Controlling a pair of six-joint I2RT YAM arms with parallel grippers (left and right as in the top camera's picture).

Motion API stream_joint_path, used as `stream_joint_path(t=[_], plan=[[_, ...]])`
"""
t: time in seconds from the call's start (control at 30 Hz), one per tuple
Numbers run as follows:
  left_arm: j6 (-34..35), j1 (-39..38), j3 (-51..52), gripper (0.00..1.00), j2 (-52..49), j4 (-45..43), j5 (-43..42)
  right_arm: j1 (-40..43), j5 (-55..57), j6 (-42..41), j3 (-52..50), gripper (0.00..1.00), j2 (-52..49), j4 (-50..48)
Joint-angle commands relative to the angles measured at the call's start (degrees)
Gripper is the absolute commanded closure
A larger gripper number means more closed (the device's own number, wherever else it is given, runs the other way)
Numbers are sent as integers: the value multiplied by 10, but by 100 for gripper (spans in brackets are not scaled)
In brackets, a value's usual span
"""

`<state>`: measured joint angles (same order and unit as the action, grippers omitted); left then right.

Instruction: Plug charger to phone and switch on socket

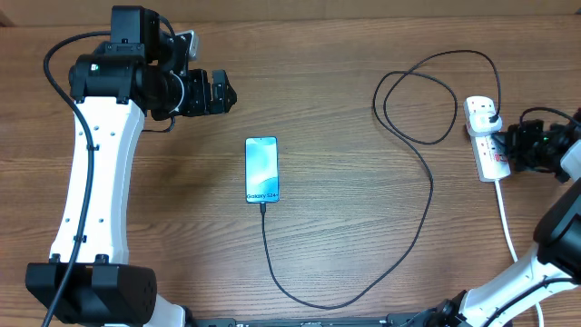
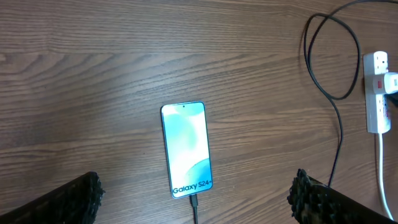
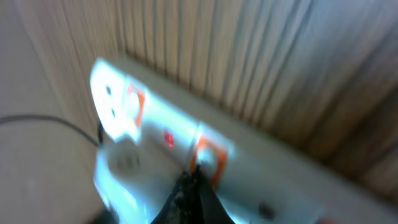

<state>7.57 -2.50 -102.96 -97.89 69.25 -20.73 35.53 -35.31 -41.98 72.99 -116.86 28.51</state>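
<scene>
The phone (image 1: 261, 170) lies flat mid-table with its light blue screen lit; it also shows in the left wrist view (image 2: 186, 149). The black charger cable (image 1: 427, 195) has its tip in the phone's near end (image 2: 194, 203) and runs in loops to a plug in the white socket strip (image 1: 487, 136). My left gripper (image 1: 218, 93) is open and empty, up and to the left of the phone. My right gripper (image 3: 194, 186) is shut, its tip against an orange-red switch (image 3: 208, 157) on the socket strip (image 3: 155, 140). The right wrist view is blurred.
The socket strip's thick white cord (image 1: 507, 227) runs toward the table's near right side. The cable loop (image 1: 422, 95) lies left of the strip. The table is brown wood.
</scene>
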Motion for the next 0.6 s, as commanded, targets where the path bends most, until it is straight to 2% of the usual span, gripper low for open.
stream_joint_path(t=[0.0, 0.3, 0.57], plan=[[2, 3, -4, 0, 1, -1, 4, -59, -38, -2, -25, 96, -30, 5], [2, 3, -4, 0, 1, -1, 4, -41, 3, 0, -25, 96, -30, 8], [2, 3, -4, 1, 1, -1, 4, 33, 7, 78, -24, 96, 37, 35]])
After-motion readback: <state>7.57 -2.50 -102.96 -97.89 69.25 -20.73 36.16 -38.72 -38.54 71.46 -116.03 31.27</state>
